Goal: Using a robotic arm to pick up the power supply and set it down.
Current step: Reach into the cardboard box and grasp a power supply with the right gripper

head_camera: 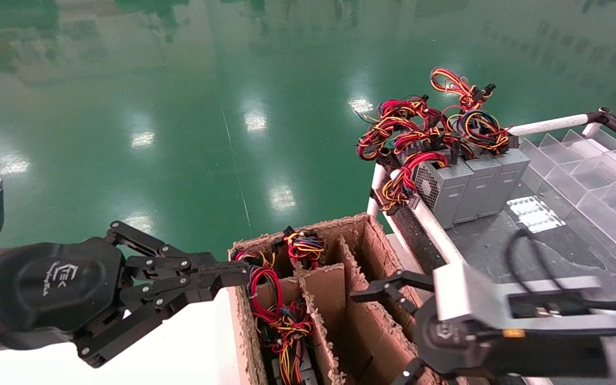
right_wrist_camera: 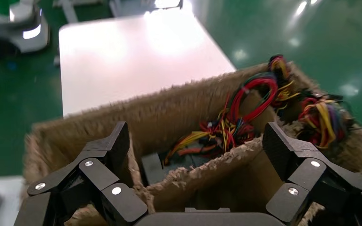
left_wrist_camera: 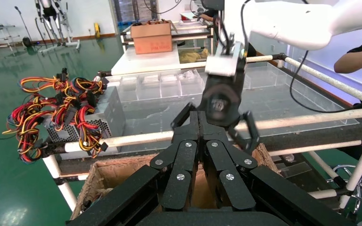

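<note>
**R gripper poised over carton, nothing in hand yet**

The robotic arm's right gripper [head_camera: 388, 331] hangs over the near-right part of the cardboard carton [head_camera: 361, 230], fingers spread wide w/ nothing between them. In the right wrist view the two black linkage fingers [right_wrist_camera: 106, 155] sit either side of an empty cell and its divider, so it looks lined up for a descent rather than mid-grasp. That wide spread probably suits a boxy target.

The left gripper [head_camera: 233, 275] sits at the carton's left rim, fingers pressed together and holding nothing; prob. parked or steadying the box, can't say which.

Power supply [right_wrist_camera: 158, 167] to fetch: likely the one in the carton's left cells, mostly buried; only a dark grey face shows under a tangle of red/yellow/orange wires [head_camera: 273, 305]. Three more grey units [head_camera: 471, 182] stand upright side by side on the far-right table [head_camera: 554, 240], touching, wire bundles piled on top, so the set-down spot is likely there.

Materials:
- carton: brown corrugated board, edges frayed and fuzzy, thin dividers
- units: smooth grey sheet metal, perforated vent face
- table: dark top w/ white tubular rails, clear plastic compartments [head_camera: 597, 176] at far right
- floor: glossy green
</note>
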You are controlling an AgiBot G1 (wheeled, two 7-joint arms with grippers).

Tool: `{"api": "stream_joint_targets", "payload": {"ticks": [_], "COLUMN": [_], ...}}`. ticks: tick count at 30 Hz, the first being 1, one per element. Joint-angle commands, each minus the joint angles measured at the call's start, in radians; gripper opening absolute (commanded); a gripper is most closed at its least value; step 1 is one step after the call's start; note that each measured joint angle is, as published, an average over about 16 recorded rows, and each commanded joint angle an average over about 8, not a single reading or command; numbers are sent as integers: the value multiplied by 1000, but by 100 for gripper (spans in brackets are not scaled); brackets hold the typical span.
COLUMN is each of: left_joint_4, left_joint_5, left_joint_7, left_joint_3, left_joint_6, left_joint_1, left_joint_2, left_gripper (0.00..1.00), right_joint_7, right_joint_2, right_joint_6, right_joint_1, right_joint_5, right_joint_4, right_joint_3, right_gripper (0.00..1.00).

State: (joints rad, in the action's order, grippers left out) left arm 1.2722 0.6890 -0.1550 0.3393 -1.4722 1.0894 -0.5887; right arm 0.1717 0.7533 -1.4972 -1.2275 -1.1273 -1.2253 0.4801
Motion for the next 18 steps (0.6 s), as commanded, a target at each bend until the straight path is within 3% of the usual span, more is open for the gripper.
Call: {"api": "stream_joint_targets", "payload": {"ticks": [1, 9, 18], "left_joint_4": [0, 0, 0], "left_joint_5": [0, 0, 0], "left_joint_7": [0, 0, 0], "left_joint_3": [0, 0, 0], "left_joint_6": [0, 0, 0], "left_joint_1": [0, 0, 0], "left_joint_2": [0, 0, 0], "left_gripper": [100, 100, 100], "right_joint_7": [-4, -90, -182], "right_joint_2": [35, 134, 203], "right_joint_6": [-14, 1, 70], "right_joint_1": [-32, -91, -83], "right_joint_5": [-49, -180, -262], "right_joint_4": [19, 79, 79], "right_joint_3": [31, 95, 124], "right_gripper": [100, 100, 100]}}
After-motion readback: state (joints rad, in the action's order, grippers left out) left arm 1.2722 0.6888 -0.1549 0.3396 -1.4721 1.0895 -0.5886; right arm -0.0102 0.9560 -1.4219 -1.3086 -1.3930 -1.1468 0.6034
